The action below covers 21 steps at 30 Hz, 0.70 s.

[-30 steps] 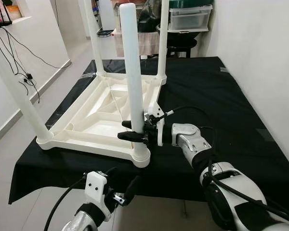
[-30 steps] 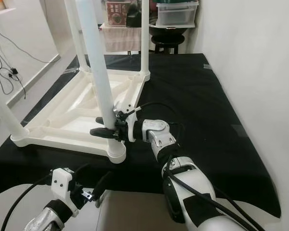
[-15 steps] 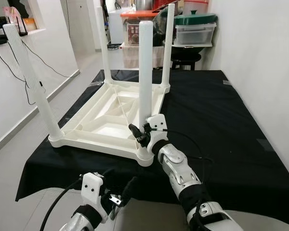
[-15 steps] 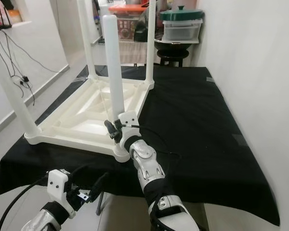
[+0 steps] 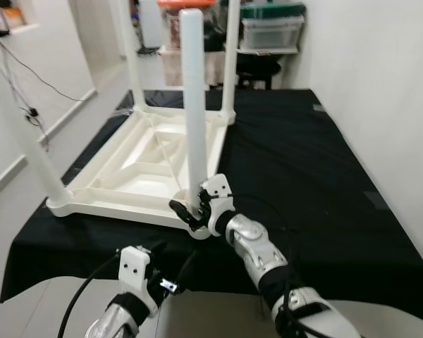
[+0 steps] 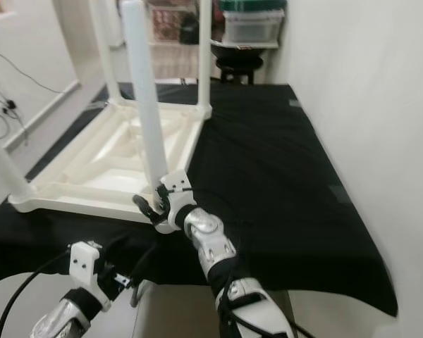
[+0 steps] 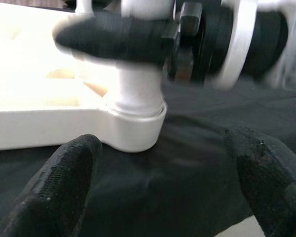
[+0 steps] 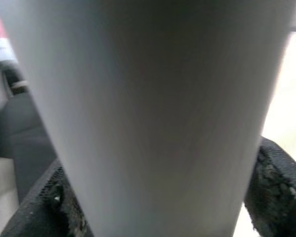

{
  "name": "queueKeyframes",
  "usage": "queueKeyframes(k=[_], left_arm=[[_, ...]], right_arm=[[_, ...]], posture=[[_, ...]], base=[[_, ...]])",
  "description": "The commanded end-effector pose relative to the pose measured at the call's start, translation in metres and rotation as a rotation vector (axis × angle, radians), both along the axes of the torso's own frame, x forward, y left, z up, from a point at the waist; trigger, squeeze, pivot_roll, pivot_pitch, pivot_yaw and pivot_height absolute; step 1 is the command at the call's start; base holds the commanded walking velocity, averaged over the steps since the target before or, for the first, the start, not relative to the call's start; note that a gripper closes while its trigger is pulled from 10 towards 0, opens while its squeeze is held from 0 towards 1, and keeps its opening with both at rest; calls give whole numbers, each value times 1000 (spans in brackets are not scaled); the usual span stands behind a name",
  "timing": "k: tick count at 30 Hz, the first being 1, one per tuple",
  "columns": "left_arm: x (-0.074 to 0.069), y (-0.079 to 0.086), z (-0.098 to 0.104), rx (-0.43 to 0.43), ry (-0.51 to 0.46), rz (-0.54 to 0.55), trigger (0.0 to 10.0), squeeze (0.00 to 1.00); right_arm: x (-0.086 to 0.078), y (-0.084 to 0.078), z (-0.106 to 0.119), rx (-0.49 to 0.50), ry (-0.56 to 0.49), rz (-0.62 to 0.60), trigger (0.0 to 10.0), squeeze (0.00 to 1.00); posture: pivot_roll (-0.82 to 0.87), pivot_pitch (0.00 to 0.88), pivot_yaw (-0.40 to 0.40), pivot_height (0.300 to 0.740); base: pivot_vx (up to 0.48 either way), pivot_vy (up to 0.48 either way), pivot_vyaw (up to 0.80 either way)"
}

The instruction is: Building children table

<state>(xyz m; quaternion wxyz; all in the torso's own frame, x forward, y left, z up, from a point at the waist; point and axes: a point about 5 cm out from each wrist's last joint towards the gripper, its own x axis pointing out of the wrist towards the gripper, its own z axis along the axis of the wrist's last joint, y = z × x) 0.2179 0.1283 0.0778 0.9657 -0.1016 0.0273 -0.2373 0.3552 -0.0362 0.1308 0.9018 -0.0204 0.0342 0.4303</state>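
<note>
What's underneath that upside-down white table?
The white table lies top-down on a black cloth that covers a larger surface. The surface beneath is hidden by the cloth. The right gripper is closed around the nearest leg, near its base.

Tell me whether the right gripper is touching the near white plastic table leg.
Touching. In the right wrist view, the white plastic table leg sits between the right gripper's black fingers, pressed against them.

Both eye views look forward and down over the near table leg [image 5: 194, 105], while each wrist view sits close against its base.
</note>
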Motion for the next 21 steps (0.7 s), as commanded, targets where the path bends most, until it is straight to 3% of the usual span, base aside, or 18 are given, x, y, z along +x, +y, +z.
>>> queueKeyframes(k=[1, 2, 3, 4, 9, 10, 11, 12, 17, 21], left_arm=[[-2, 1, -7, 3, 25, 6, 10000, 0], [-2, 0, -6, 1, 25, 5, 10000, 0], [-2, 0, -6, 1, 25, 5, 10000, 0], [-2, 0, -6, -4, 25, 2, 10000, 0], [-3, 0, -6, -6, 26, 1, 10000, 0], [-3, 0, -6, -6, 26, 2, 10000, 0], [-4, 0, -6, -6, 26, 2, 10000, 0], [-4, 0, -6, -5, 26, 3, 10000, 0], [-5, 0, -6, -3, 25, 6, 10000, 0], [-7, 1, -6, -4, 28, 5, 10000, 0]], right_arm=[[1, 9, 14, 36, -9, 125, 10000, 0], [1, 9, 19, 45, -7, 211, 10000, 0], [1, 9, 19, 45, -7, 211, 10000, 0], [4, 5, 29, 23, -9, 335, 10000, 0], [8, 3, 35, 3, -11, 351, 10000, 0], [10, 2, 38, 2, -11, 344, 3451, 0], [11, 1, 40, 3, -12, 340, 3451, 0], [13, 0, 41, 4, -11, 335, 0, 0], [13, -3, 42, 10, -8, 341, 0, 0], [11, -17, 33, 20, -22, 311, 0, 0]], posture=[[29, 0, 2, 740], [22, 0, 4, 740], [22, 0, 4, 740], [25, 0, 8, 740], [27, 0, 8, 740], [39, 0, 4, 740], [39, 0, 4, 740], [41, 0, 4, 740], [46, 0, 2, 740], [40, 0, 9, 740]], base=[[0, 0, 0], [0, 0, 0], [0, 0, 0], [0, 0, 0], [0, 0, 0], [0, 0, 0], [0, 0, 0], [0, 0, 0], [0, 0, 0], [0, 0, 0]])
